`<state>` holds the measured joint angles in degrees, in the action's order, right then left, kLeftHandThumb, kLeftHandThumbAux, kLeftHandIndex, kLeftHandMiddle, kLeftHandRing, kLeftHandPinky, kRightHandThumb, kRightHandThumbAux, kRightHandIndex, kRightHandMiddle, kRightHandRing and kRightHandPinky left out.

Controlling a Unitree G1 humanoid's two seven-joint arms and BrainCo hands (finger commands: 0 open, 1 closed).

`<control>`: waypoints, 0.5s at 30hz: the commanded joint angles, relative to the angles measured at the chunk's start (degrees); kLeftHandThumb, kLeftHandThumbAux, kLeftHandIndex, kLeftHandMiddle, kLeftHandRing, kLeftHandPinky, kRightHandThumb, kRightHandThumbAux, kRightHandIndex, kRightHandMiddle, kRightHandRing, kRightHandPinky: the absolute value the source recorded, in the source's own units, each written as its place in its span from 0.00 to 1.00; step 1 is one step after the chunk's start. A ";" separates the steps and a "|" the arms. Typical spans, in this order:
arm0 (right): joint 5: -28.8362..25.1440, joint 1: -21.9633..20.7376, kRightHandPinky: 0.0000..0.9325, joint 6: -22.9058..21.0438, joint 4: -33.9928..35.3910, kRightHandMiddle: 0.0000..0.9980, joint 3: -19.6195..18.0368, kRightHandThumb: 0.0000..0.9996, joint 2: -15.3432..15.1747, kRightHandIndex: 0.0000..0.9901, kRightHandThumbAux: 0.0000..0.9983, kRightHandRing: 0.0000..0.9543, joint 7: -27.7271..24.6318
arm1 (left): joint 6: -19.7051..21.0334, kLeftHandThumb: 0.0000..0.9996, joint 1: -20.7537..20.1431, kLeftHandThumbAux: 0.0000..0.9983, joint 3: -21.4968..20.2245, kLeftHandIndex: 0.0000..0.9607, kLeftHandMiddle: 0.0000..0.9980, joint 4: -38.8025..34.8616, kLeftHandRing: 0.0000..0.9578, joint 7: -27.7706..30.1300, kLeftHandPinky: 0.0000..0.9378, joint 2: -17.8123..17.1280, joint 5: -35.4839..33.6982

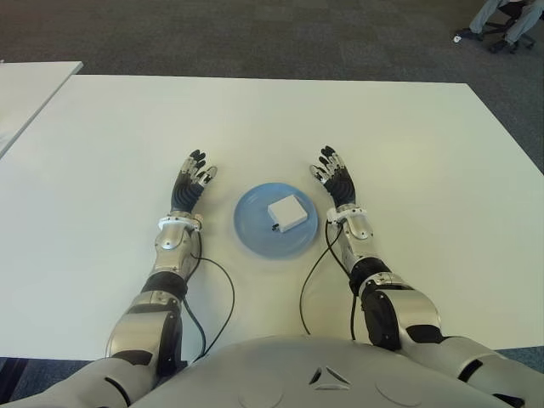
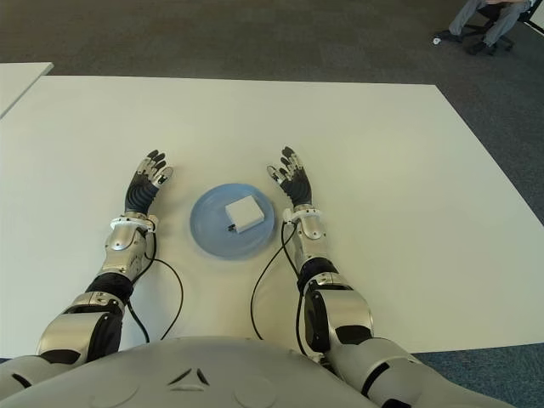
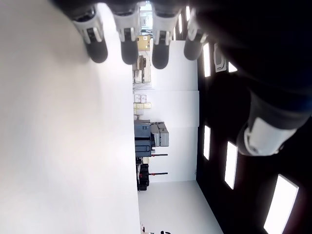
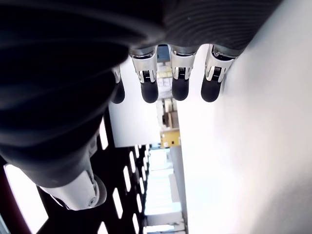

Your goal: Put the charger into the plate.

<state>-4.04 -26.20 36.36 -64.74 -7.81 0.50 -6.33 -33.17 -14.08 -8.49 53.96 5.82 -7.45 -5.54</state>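
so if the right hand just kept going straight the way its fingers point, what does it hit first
Probably nothing. The right hand, open, sits right of the blue plate holding the white charger, and its fingers point away from the robot, slightly leftward, over bare white table. The way looks free up to the far edge.

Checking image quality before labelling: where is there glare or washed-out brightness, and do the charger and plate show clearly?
Left eye view: even light, charger crisp on the blue plate. Left wrist view: table washed out white. Right wrist view: table glare too, right hand fingers dark against it.
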 commanded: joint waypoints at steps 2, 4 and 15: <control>-0.22 2.81 0.00 -2.98 -1.77 0.00 -0.62 0.05 0.50 0.00 0.71 0.00 1.23 | 3.84 0.00 4.38 0.58 0.27 0.02 0.10 1.85 0.09 0.46 0.08 0.43 0.49; -0.42 2.82 0.00 -3.14 -1.71 0.00 -0.77 0.06 0.63 0.00 0.71 0.00 1.35 | 4.04 0.00 4.55 0.58 0.33 0.02 0.10 1.42 0.08 0.38 0.07 0.45 0.51; -1.23 2.89 0.00 -4.73 -1.00 0.00 -1.47 0.08 1.35 0.00 0.66 0.00 1.85 | 4.82 0.00 5.85 0.57 0.74 0.02 0.10 -1.15 0.08 -0.21 0.07 0.37 1.11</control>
<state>-4.67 -26.05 35.32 -63.99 -8.69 1.21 -5.12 -32.08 -12.06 -8.10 50.73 5.80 -7.49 -5.09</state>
